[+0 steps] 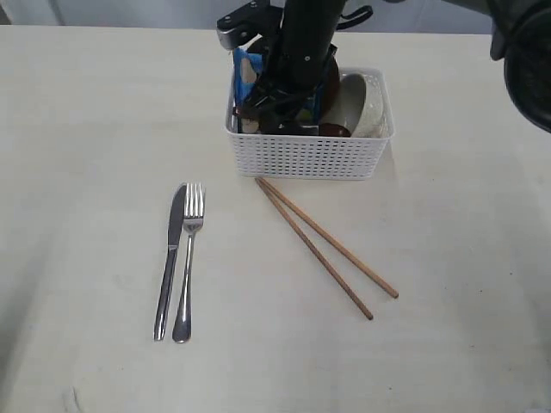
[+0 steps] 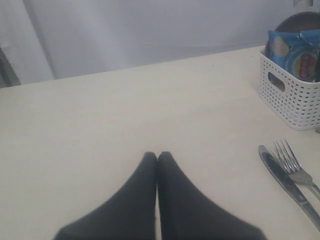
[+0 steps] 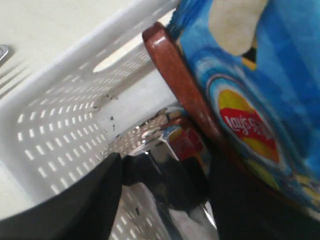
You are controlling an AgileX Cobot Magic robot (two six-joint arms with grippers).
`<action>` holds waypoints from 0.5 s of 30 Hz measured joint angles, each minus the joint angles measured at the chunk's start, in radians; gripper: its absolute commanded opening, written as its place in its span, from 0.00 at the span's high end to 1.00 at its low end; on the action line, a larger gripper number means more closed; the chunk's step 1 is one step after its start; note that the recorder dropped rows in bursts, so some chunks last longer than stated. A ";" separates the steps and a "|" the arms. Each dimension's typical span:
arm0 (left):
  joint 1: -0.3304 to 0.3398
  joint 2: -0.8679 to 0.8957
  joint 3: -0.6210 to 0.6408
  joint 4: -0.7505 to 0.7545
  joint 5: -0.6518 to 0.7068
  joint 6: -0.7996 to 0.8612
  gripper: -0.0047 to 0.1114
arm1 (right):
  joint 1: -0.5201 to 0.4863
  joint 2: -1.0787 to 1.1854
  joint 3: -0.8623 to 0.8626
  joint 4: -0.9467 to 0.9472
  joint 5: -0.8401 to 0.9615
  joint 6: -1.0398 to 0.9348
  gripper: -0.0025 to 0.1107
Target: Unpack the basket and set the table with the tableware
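The white basket (image 1: pixel 306 159) stands at the back of the table (image 1: pixel 86 129). My right gripper (image 1: pixel 275 107) reaches down into its left end. In the right wrist view its fingers stand apart, open (image 3: pixel 165 170), on either side of the shiny steel cup (image 3: pixel 155 145), beside the brown plate's rim (image 3: pixel 180 80). An off-white bowl (image 1: pixel 366 107) leans in the basket's right end. A knife (image 1: pixel 170 258) and fork (image 1: pixel 188 258) lie side by side at front left. Two chopsticks (image 1: pixel 327 249) lie slanted in front of the basket. My left gripper (image 2: pixel 157 155) is shut and empty over bare table.
A blue snack packet (image 1: pixel 247 73) (image 3: pixel 260 100) stands in the basket's left end against the plate, pressed close to my right fingers. The left wrist view shows the basket (image 2: pixel 292 100), knife (image 2: pixel 285 180) and fork (image 2: pixel 295 167) off to one side.
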 measured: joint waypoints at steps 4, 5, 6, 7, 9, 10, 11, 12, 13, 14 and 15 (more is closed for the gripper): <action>0.000 0.000 0.000 0.000 0.000 0.000 0.96 | -0.013 0.014 -0.004 0.055 0.005 -0.086 0.50; 0.000 0.000 0.000 0.000 0.000 0.000 0.96 | -0.013 0.018 -0.006 0.060 0.005 -0.102 0.50; 0.000 0.000 0.000 0.000 0.000 0.000 0.96 | -0.013 0.025 -0.010 0.069 0.005 -0.120 0.51; 0.000 0.000 0.000 0.000 0.000 0.000 0.96 | -0.013 0.028 -0.010 0.076 0.005 -0.132 0.53; 0.000 0.000 0.000 0.000 0.000 0.000 0.96 | -0.013 0.034 -0.014 0.090 -0.005 -0.138 0.60; 0.000 0.000 0.000 0.000 0.000 0.000 0.96 | -0.013 0.035 -0.016 0.100 -0.017 -0.138 0.65; 0.000 0.000 0.000 0.000 0.000 0.000 0.96 | -0.013 0.039 -0.016 0.105 -0.030 -0.138 0.72; 0.000 0.000 0.000 0.000 0.000 0.000 0.96 | -0.013 0.045 -0.016 0.109 -0.046 -0.138 0.80; 0.000 0.000 0.000 0.000 0.000 0.000 0.96 | -0.013 0.049 -0.016 0.110 -0.056 -0.141 0.88; 0.000 0.000 0.000 0.000 0.000 0.000 0.96 | -0.013 0.051 -0.016 0.110 -0.063 -0.142 0.95; 0.000 0.000 0.000 0.000 0.000 0.000 0.96 | -0.013 0.051 -0.016 0.110 -0.064 -0.145 0.98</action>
